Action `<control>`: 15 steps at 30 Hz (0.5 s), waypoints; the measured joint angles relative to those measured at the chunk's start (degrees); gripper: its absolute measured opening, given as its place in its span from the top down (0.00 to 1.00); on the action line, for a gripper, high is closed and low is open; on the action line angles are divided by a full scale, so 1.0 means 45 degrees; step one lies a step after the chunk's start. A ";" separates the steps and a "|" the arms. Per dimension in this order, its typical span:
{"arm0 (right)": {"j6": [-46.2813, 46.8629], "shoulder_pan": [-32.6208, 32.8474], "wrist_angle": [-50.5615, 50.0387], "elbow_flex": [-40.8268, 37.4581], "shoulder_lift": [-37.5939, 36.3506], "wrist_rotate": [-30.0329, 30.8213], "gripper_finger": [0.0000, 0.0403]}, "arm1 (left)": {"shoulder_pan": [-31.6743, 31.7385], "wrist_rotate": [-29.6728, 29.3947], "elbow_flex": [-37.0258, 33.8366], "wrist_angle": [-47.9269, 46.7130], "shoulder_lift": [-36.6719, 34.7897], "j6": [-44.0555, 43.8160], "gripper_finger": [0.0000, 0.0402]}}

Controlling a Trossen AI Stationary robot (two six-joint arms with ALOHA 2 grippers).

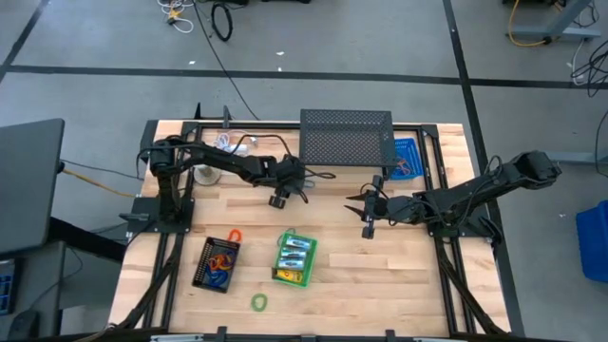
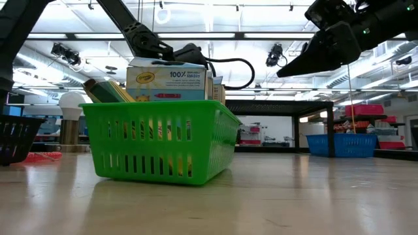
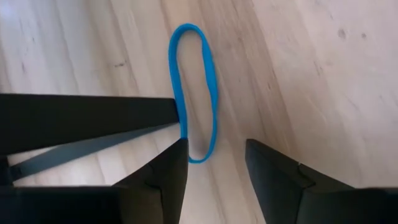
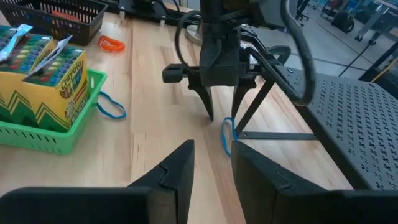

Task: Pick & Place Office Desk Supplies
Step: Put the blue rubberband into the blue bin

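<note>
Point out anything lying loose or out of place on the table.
A green loop lies alone near the front edge, and an orange loop sits outside the black basket. A blue loop lies loose under the left gripper, whose jaws stand open.

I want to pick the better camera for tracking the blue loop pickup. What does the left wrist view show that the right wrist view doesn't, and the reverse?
Only the left wrist view: the blue loop's whole oval outline on the wood, seen close, with its near end between the left claw's own open fingers.

Only the right wrist view: the green basket of crayon boxes, a second blue loop beside it, an orange loop, and the right claw, open.

Both: the left claw at the blue loop.
</note>
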 joint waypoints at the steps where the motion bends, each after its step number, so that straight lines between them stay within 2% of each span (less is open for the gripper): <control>1: -0.0001 0.0000 0.0005 0.0000 0.0000 0.0005 0.71 | 0.0049 0.0107 0.0000 0.0142 0.0079 0.0008 0.58; 10: 0.0103 0.0000 -0.0006 0.0000 0.0000 0.0005 0.71 | 0.0117 0.0735 0.0037 0.0338 0.0377 0.0280 0.67; 15: 0.0126 0.0000 0.0008 0.0000 0.0000 0.0005 0.71 | 0.0103 0.0666 0.0043 -0.0069 0.0393 0.0224 0.77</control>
